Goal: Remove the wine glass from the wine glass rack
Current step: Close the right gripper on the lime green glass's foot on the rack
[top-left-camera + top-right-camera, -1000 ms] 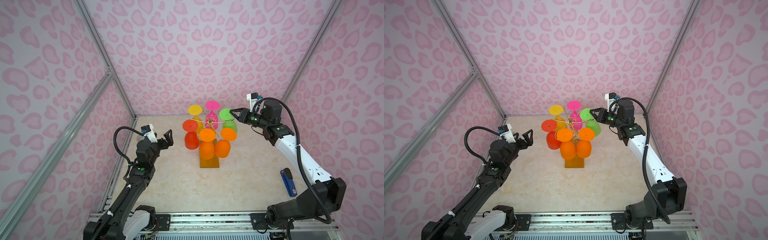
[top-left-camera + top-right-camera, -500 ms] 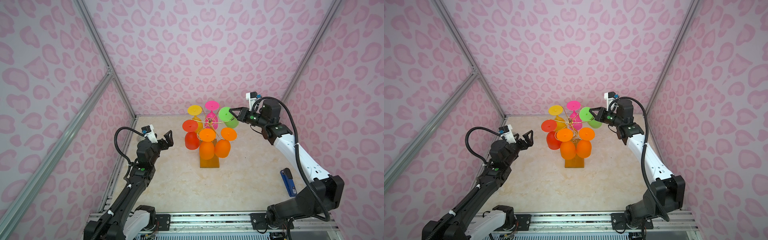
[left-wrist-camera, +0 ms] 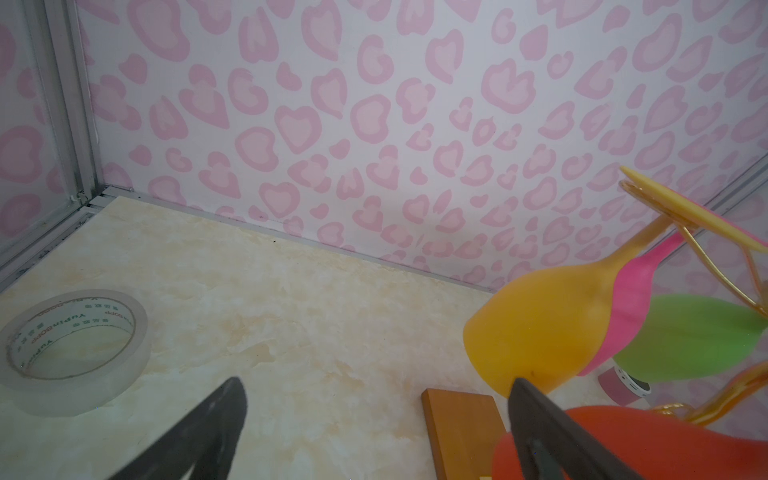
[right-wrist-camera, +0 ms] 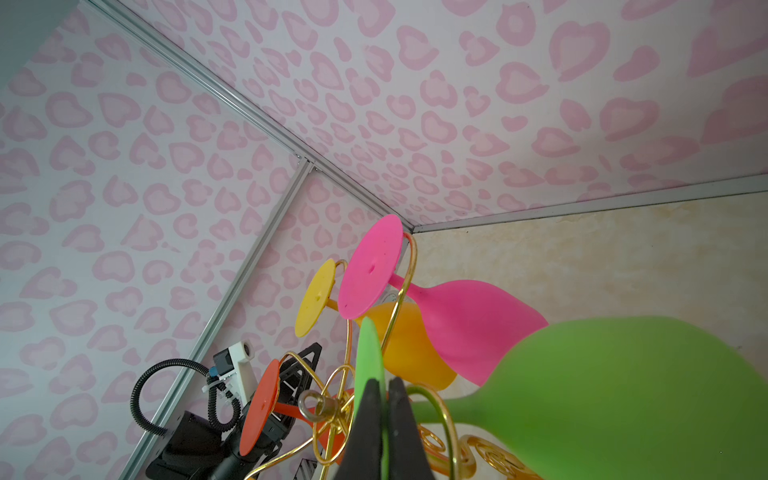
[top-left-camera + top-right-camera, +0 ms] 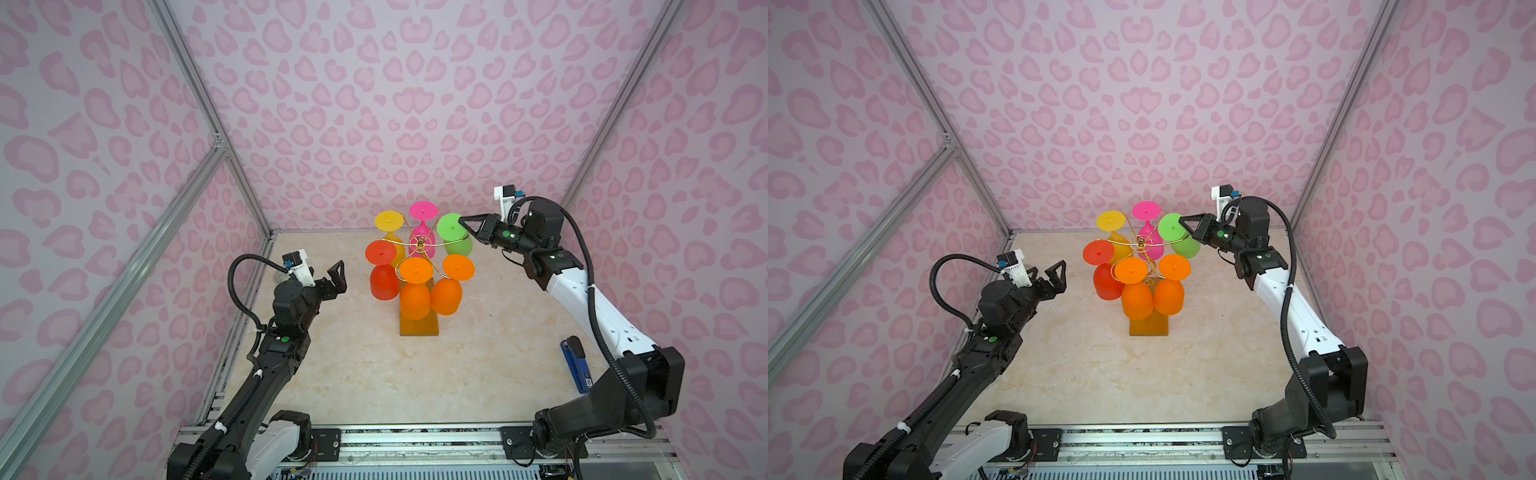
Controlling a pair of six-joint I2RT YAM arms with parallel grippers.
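Since a second ago my right gripper (image 5: 462, 221) has nudged in and clamped. Its jaws now pinch the foot disc of the green wine glass (image 5: 451, 227), which still hangs at about 2 o'clock on the wine glass rack (image 5: 420, 246). Meanwhile my left gripper (image 5: 335, 272) sits spread wide at 9 o'clock, well apart from the glasses.

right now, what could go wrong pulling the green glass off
The right end effector pinches only the foot rim of the green wine glass, so it may slip. Its stem sits in a loop of the wine glass rack; a skewed pull could snag and jolt the pink glass nearby.
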